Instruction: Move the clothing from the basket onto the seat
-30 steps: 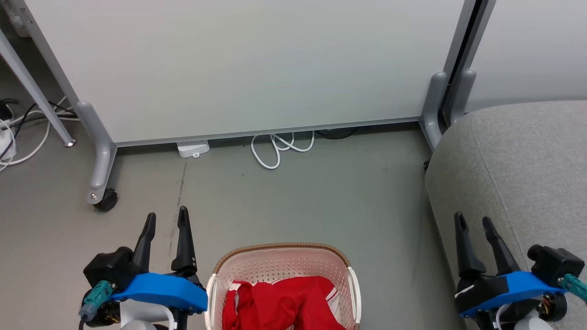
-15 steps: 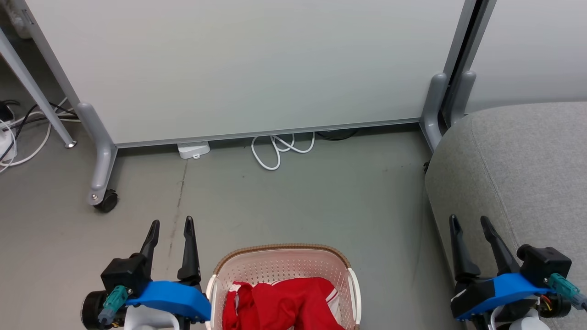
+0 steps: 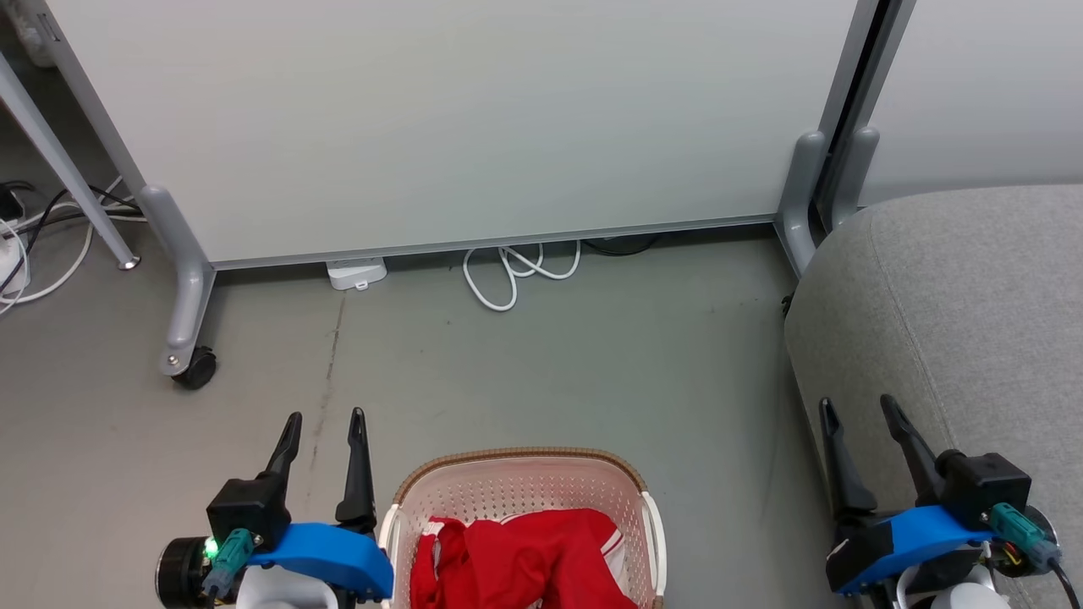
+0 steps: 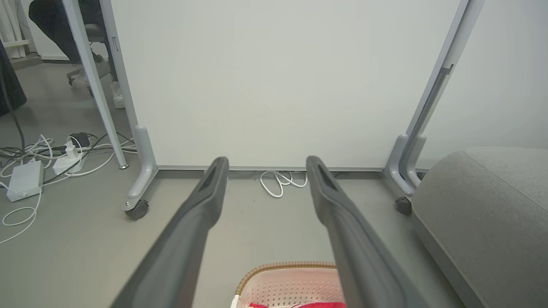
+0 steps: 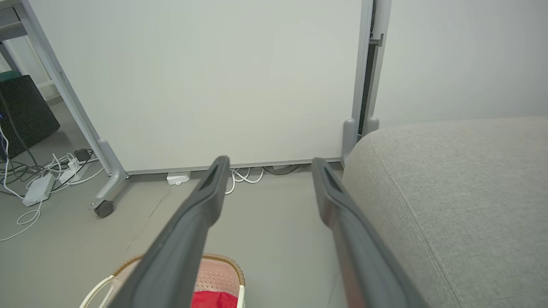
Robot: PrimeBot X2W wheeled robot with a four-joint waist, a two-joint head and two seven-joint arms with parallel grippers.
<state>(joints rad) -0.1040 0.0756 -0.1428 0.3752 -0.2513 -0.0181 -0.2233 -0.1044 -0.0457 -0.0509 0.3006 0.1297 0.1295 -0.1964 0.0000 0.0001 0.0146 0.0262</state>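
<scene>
Head view, looking down at a grey floor. At the lower left, the left gripper (image 3: 324, 418) hangs with its two dark fingers spread wide and nothing between them, just beside the left wall of the basket. At the lower right, the right gripper (image 3: 856, 403) is likewise spread and empty, in front of the near edge of the seat.

Between the two, at the bottom centre of the frame, sits the basket (image 3: 518, 458), pale pink and perforated, with a brown woven rim. The clothing (image 3: 520, 554), bright red with white stripes, lies crumpled inside it, heaped toward the near side; the frame's bottom edge cuts it off. The seat (image 3: 973, 304), light-grey upholstery with a stitched seam, fills the right side and carries nothing.

Beyond, across the upper frame, stands a pale partition panel (image 3: 465, 127) on a castor (image 3: 195, 369), with a loop of white cable (image 3: 511, 272) on the floor (image 3: 592, 372) beneath it.

Judgement: the first pick has not begun. To do it well, one gripper should come over the basket's opening from above, descend into the thick middle of the red heap, and close on a deep fold, not on a thin edge. The fingers should stay off the perforated walls and the white handles. The lift should clear the rim fully before swinging toward the right of the frame, so that trailing fabric does not drag the basket.
</scene>
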